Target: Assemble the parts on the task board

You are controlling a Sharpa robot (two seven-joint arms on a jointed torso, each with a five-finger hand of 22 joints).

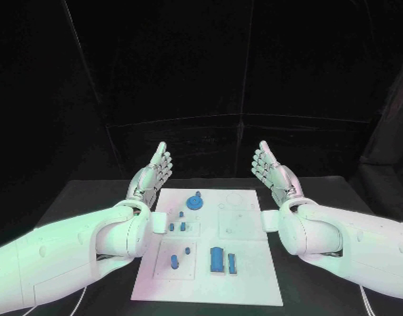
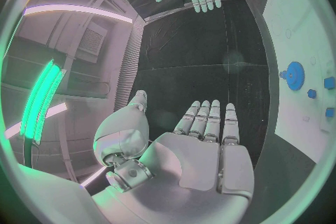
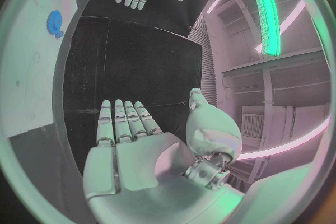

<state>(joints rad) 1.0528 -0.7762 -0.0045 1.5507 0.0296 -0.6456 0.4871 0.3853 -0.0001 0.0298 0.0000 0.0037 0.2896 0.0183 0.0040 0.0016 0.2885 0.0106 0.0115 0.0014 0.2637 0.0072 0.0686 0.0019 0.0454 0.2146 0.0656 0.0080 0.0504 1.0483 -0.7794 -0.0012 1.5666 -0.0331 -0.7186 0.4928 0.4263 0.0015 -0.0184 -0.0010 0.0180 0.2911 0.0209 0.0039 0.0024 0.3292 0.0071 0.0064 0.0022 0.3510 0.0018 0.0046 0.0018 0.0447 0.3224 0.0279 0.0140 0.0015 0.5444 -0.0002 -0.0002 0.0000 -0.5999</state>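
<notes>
The table (image 1: 87, 191) carries the task board (image 1: 211, 247) centrally. Flanking the board, the left hand (image 1: 154, 168) and right hand (image 1: 270, 168) hover flat, fingers extended, grasping nothing, likely keeping clear. Blue parts (image 1: 222, 260) lie on the board.

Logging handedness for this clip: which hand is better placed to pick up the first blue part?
Probably left. Both hands, left hand and right hand, are open beside the task board, but most blue parts lie on the left side.

A robot test booth or lab; black curtains (image 1: 220, 66) hang behind and beside the black table (image 1: 97, 191). Bare metal framing (image 3: 269, 75) and coloured light strips (image 2: 42, 98) stand around it.
</notes>
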